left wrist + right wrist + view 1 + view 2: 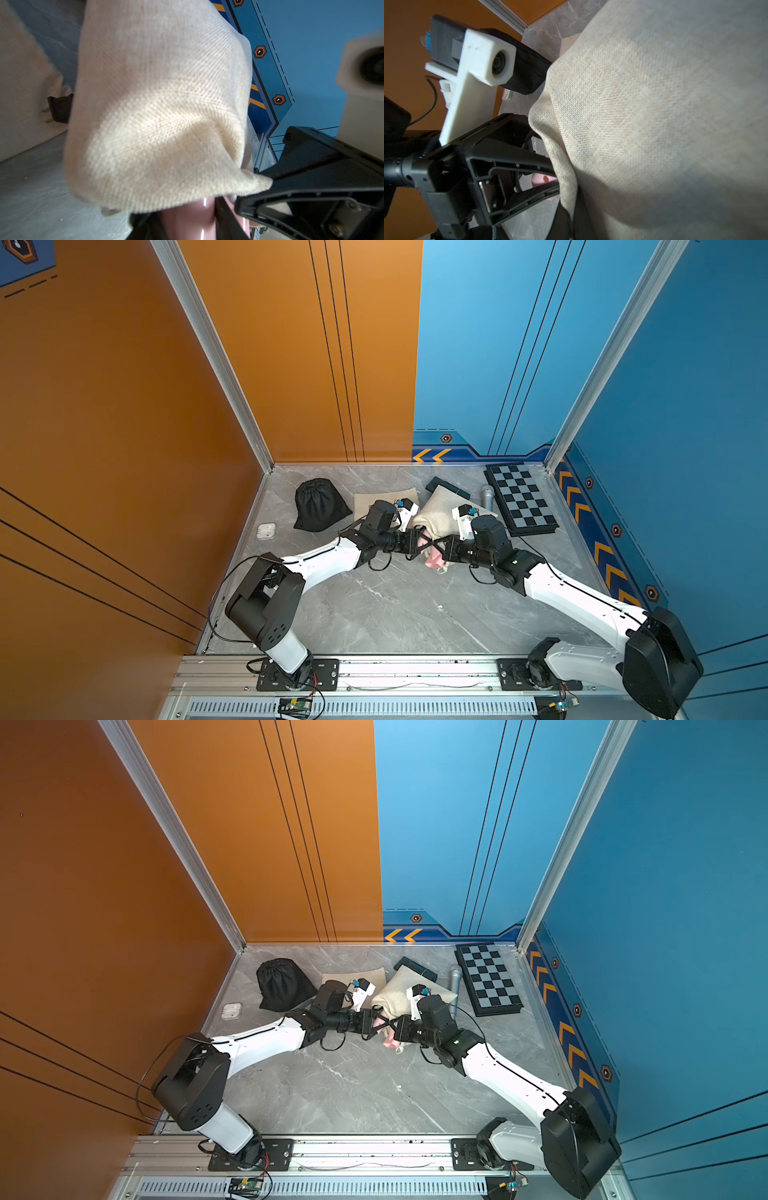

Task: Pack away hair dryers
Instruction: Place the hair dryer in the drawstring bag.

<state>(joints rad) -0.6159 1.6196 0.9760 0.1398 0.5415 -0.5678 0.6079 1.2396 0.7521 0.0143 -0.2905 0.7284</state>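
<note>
Both top views show a grey marbled surface [395, 614] boxed in by an orange wall [124, 406] and blue walls [519, 344]. Glossy and pink, the hair dryer [433, 562] pokes from the mouth of a cream bag [436, 510], between the centre and the far edge. The left gripper [424, 546] clasps its body (jaws part-closed round it). Just beside it, the right gripper [439, 549] is pinched tight on the bag's rim.

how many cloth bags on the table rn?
3. Black bag, back left; flat beige bag just right of it, partly behind the left arm; cream bag in the middle, pink hair dryer sticking out of its mouth. Arms could hide more.
</note>
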